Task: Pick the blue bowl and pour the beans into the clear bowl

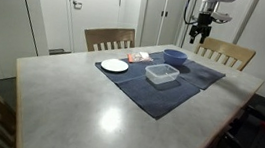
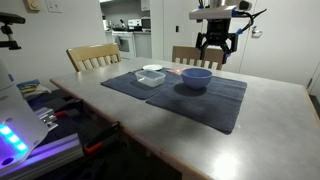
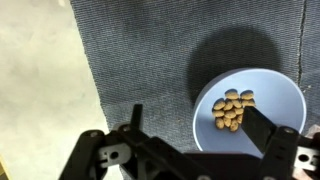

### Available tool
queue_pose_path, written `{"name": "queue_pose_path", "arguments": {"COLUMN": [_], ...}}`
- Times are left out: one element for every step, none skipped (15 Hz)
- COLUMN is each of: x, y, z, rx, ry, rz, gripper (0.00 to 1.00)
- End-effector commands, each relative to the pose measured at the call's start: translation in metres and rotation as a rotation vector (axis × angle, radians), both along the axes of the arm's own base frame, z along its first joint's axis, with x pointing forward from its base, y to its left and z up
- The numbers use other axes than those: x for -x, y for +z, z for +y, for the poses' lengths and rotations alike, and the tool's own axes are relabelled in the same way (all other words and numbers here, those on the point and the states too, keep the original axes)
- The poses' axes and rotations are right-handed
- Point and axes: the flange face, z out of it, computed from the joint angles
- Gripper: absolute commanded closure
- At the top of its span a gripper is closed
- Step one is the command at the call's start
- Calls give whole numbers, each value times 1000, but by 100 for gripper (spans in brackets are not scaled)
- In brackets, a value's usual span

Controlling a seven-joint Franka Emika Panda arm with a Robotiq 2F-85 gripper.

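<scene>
The blue bowl (image 1: pixel 175 57) sits on a dark cloth mat (image 1: pixel 161 92), and also shows in an exterior view (image 2: pixel 195 78). In the wrist view the blue bowl (image 3: pixel 270 95) holds a small heap of tan beans (image 3: pixel 232 108). The clear bowl (image 1: pixel 161 74) lies on the mat beside the blue bowl, nearer the mat's middle; it also shows in an exterior view (image 2: pixel 152 75). My gripper (image 1: pixel 198 33) hangs open and empty above the blue bowl, also seen in an exterior view (image 2: pixel 214 50). In the wrist view its fingers (image 3: pixel 195 125) are spread, one over the bowl's rim.
A flat white plate (image 1: pixel 114 66) lies at the mat's corner. A small orange-and-white packet (image 1: pixel 138 57) lies near it. Wooden chairs (image 1: pixel 109 38) stand at the table's far side. The grey table (image 1: pixel 68 107) has bare surface around the mat.
</scene>
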Motion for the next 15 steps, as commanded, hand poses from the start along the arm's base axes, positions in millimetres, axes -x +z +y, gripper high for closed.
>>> {"name": "queue_pose_path", "arguments": {"x": [-12, -14, -16, -18, -19, -20, -21, -21, -22, -21, -20, -20, -19, -19, -18], "y": [-19, -23, -27, -32, -36, -40, -45, -49, -55, -60, -65, -69, -74, -78, -81], "z": [0, 1, 3, 3, 4, 4, 4, 4, 4, 3, 3, 3, 2, 2, 1], "rx": [-25, -31, -37, -41, -47, -51, -59, -67, -73, -81, -88, -96, -103, -108, -114], "ry": [-32, -39, -46, -55, -66, -74, -85, -95, -104, -114, -123, -131, -137, -143, -149], "rz": [-12, -12, -11, -12, -11, -13, -14, -14, -15, -14, -14, -13, -11, -10, -9], "gripper": [0, 0, 0, 0, 0, 0, 0, 0, 0, 0, 0, 0, 0, 0, 0]}}
